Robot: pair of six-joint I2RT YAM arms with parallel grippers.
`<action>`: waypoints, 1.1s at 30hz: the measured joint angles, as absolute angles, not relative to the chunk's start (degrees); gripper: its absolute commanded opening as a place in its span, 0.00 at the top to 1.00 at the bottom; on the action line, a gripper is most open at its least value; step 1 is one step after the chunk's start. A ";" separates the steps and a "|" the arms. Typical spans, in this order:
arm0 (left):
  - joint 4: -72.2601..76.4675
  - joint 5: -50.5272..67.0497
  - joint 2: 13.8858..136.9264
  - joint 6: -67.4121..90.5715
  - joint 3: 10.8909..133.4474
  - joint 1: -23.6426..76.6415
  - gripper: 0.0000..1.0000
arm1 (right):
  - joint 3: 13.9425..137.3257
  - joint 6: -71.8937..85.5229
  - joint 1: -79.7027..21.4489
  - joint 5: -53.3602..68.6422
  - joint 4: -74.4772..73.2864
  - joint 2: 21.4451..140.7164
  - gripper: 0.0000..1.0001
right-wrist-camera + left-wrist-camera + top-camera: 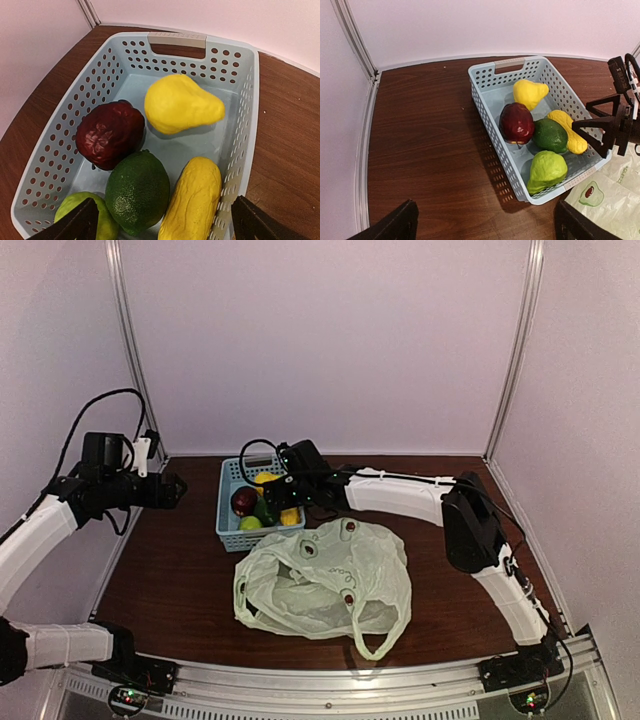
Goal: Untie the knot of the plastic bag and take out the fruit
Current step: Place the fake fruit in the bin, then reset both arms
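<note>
Over the blue basket [177,39], on the side nearest the plastic bag [320,580], the right jaws stand wide apart and hold nothing, with the long yellow fruit [192,200] lying directly beneath them against the basket's wall. Touching it is the dark green fruit [138,191]; then come the dark red fruit [109,132], the yellow pear-shaped fruit [180,104] toward the handle end, and the light green fruit [546,170] in a corner. All five pieces sit inside the basket, and I see none in the bag, which lies slack and open-mouthed on the worktop [170,580] just beside it. I can make out no knot; one loop handle [378,635] trails loose toward the arms' bases. Left of the basket and apart from it, the left jaws hang equally wide and empty.

To my eye the step in hand is letting go of the last fruit, with the task all but done. Doing it well means lifting the right jaws straight up until both fingers [75,227] clear the rim, and only then swinging away; a sideways pull could catch the perforated wall and drag the light basket, or nudge the long fruit. The bag's crinkly edge lies near the right arm [400,490], so a high retreat should keep it from snagging
</note>
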State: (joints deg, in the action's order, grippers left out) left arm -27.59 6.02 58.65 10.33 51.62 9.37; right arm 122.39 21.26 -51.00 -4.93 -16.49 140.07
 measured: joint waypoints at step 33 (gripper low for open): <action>-26.26 15.22 57.17 11.55 50.94 -8.32 0.03 | 59.83 23.83 -32.10 -8.05 -7.29 90.06 0.01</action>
State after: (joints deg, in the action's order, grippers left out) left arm -26.26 15.22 57.17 11.55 50.94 -8.32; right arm 59.83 23.83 -32.10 -8.05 -7.29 90.06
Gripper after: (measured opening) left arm 0.974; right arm 0.994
